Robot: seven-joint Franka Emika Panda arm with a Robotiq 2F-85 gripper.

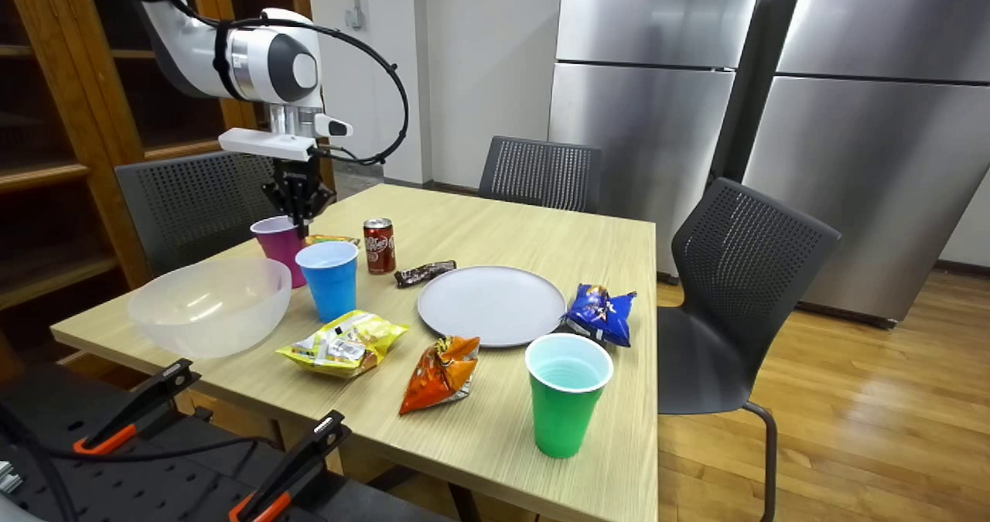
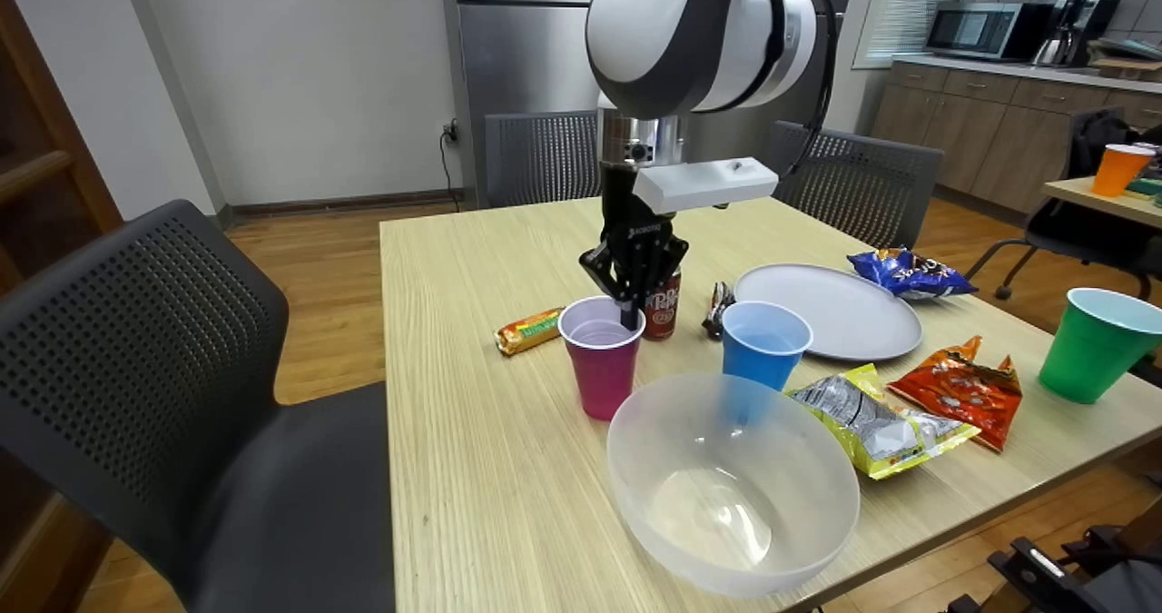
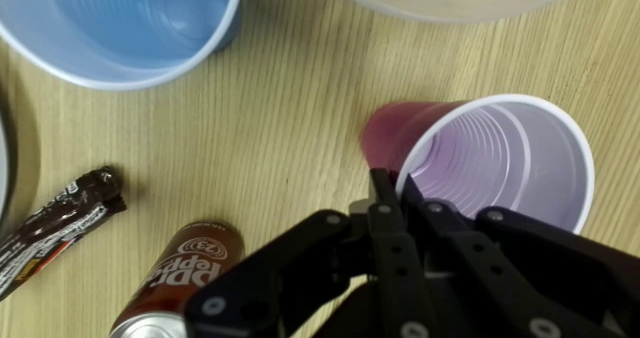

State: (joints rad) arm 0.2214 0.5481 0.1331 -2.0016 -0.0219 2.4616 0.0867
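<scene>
Nearest the wrist camera is the tool [image 3: 395,182], its two slim fingers drawn almost together on the rim of the purple cup [image 3: 495,162], one inside the wall and one outside, so that the rim is pinched between them. With the table [image 1: 503,232] as an exterior view shows it, this cup is upright and inward from the left edge; whether its base bears on the wood is hard to tell. Near it, closer to the left edge, lies an orange and yellow wrapped bar [image 2: 529,330]. Toward the near edge stands the blue cup [image 1: 331,286], and the translucent bowl [image 1: 186,338] sits by the near left corner. Further in from the left edge, the Dr Pepper can [image 1: 380,251] stands upright, with the dark wrapped bar [image 1: 425,273] between it and the gray plate [image 1: 491,305] around the table's middle. Along the near edge come the yellow bag [image 1: 344,348], then the orange bag [image 1: 441,375]. Just beside the plate, by the right edge, lies the blue bag [image 1: 602,313]; the green cup [image 1: 568,406] stands near the near right corner. Gray chairs [image 1: 742,274] stand at the left, far and right edges.
</scene>
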